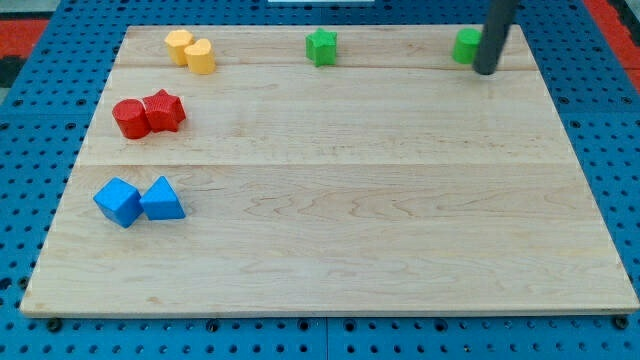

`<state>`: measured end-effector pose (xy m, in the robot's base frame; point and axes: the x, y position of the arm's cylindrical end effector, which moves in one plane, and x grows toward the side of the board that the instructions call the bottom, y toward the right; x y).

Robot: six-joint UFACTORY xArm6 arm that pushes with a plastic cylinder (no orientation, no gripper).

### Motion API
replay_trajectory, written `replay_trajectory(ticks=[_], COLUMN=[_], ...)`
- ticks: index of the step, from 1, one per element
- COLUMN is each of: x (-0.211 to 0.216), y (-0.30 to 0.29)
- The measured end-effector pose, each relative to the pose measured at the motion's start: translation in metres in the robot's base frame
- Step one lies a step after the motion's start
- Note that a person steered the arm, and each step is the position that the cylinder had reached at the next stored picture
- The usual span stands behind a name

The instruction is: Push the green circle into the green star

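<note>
My tip (485, 71) is set against the green circle's (465, 46) right; the green star (321, 47) lies leftward. No pincer is fitted.

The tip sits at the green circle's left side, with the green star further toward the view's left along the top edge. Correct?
Not quite. In the camera view, my tip sits at the green circle's right side, not its left. The green star is indeed further left along the top edge.
</note>
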<state>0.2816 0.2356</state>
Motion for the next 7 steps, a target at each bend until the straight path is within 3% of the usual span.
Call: replay_trajectory(ticks=[4,6,7], x=[-0.041,-0.041,-0.057], y=[-0.005,-0.131,-0.116])
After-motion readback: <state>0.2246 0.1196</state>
